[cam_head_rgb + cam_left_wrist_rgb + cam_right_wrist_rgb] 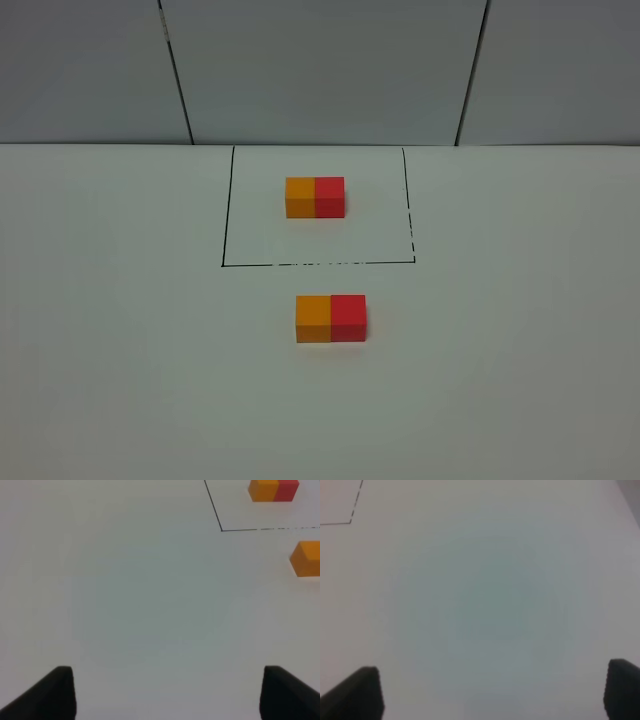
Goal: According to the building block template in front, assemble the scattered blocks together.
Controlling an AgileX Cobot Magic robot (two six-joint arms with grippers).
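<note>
The template [315, 197], an orange cube and a red cube joined as one bar, sits inside the drawn black rectangle [223, 230]; it also shows in the left wrist view [274, 490]. In front of the rectangle the loose orange cube [313, 319] and red cube [349, 317] stand side by side, touching, orange on the left. The left wrist view shows part of the orange cube [306, 558]. My left gripper [167, 692] is open and empty, off to the left of the cubes. My right gripper [495, 692] is open and empty over bare table. Neither gripper shows in the exterior view.
The white table [120, 350] ends at a grey panelled wall [320, 70] behind the rectangle. A corner of the drawn rectangle [352, 521] shows in the right wrist view.
</note>
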